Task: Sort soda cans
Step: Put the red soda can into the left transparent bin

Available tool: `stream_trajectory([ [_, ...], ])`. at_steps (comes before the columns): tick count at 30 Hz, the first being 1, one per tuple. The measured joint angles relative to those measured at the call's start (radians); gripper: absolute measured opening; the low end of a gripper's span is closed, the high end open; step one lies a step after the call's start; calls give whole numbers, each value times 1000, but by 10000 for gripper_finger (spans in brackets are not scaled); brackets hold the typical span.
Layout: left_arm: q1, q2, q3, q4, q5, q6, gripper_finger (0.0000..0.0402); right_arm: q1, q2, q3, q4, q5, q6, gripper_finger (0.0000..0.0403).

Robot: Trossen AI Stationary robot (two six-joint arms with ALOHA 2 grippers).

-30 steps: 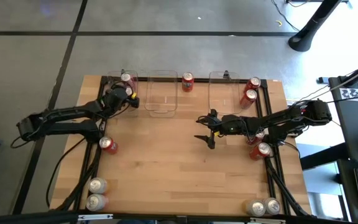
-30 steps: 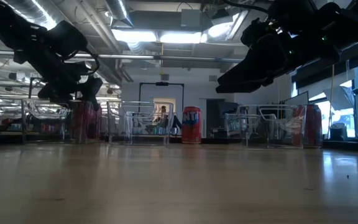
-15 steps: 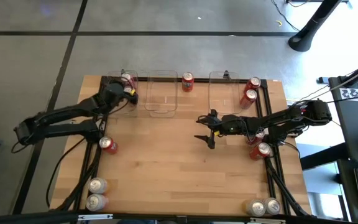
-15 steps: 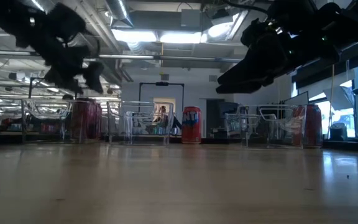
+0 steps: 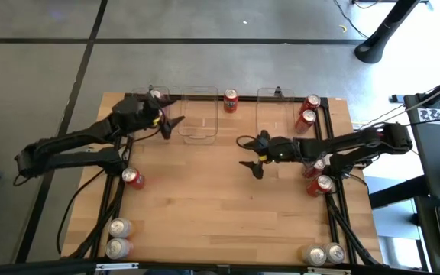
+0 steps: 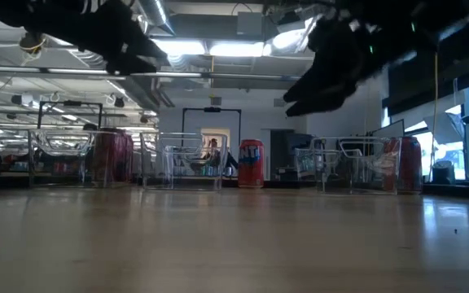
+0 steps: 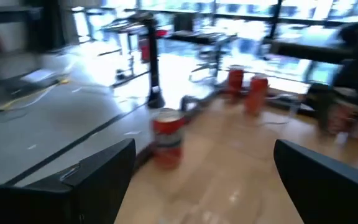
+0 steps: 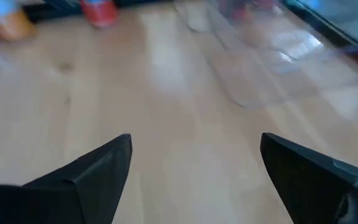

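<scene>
In the high view, two silver-topped cans (image 5: 118,237) stand at lower left and a red can (image 5: 133,178) sits left of centre. The left gripper (image 5: 171,115), upper left, is spread wide and holds nothing, beside a can (image 5: 154,95) in a clear bin (image 5: 198,114). No label is legible. The right gripper (image 5: 248,155), right of centre, gapes empty; red cans (image 5: 308,110) stand upper right.

The left gripper (image 5: 170,116) hangs above the far left part of the surface with its jaws spread wide and nothing between them, while the right gripper (image 5: 248,154) reaches in from the right to the middle, raised, its jaws likewise wide and empty.
</scene>
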Motion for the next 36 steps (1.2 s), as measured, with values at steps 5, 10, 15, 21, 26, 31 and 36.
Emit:
stream_trajectory([
  [5,-51,8,-15,-6,16,18,371,0,-33,282,-572,160,132,356],
  [10,-75,10,-58,-37,16,12,371,0,-33,501,-1035,342,285,356],
  [15,-81,8,-71,-27,17,18,371,0,-34,618,-1316,258,448,356],
  [21,-81,10,-71,-28,16,39,371,0,-33,623,-1607,158,713,356],
  [26,-81,10,-71,-11,16,37,371,0,-34,583,-1676,93,815,356],
  [31,-81,10,-71,-14,16,34,371,0,-25,537,-1690,34,816,356],
  [36,-81,10,-71,-14,16,32,371,-14,-22,455,-1693,-11,778,356],
])
